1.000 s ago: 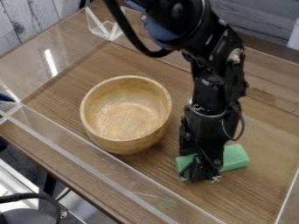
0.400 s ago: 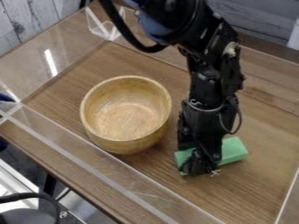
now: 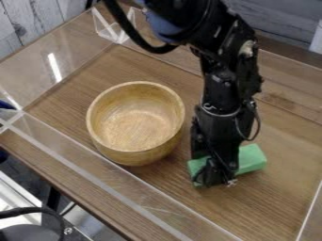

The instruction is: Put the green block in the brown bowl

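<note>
The green block (image 3: 251,159) is held just above the wooden table at the lower right, to the right of the brown bowl (image 3: 135,120). Only its right end and a sliver at its left show. My gripper (image 3: 219,171) points straight down over the block's middle, its black fingers shut on the green block. The block is a little off the table surface. The bowl stands upright with nothing in it, a short way left of the gripper.
The wooden table (image 3: 75,71) is ringed by clear plastic walls (image 3: 38,132). The black arm (image 3: 220,56) leans in from the top of the view. A pale floor shows past the left edge.
</note>
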`<action>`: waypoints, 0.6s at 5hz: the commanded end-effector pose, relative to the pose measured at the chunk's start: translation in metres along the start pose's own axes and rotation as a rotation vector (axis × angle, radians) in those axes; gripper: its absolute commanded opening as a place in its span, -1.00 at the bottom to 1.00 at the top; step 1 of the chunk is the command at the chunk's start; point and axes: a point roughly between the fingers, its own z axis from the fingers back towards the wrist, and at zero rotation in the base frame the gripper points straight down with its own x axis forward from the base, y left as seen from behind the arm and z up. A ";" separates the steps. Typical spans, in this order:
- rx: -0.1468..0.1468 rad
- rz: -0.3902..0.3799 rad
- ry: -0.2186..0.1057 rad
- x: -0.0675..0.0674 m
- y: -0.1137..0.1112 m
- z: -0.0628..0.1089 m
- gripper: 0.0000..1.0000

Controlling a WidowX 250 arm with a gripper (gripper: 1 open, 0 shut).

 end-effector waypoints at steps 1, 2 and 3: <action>0.031 0.009 -0.055 0.005 0.006 0.018 -1.00; 0.032 0.015 -0.058 0.005 0.007 0.019 -1.00; 0.035 0.022 -0.060 0.003 0.009 0.022 -1.00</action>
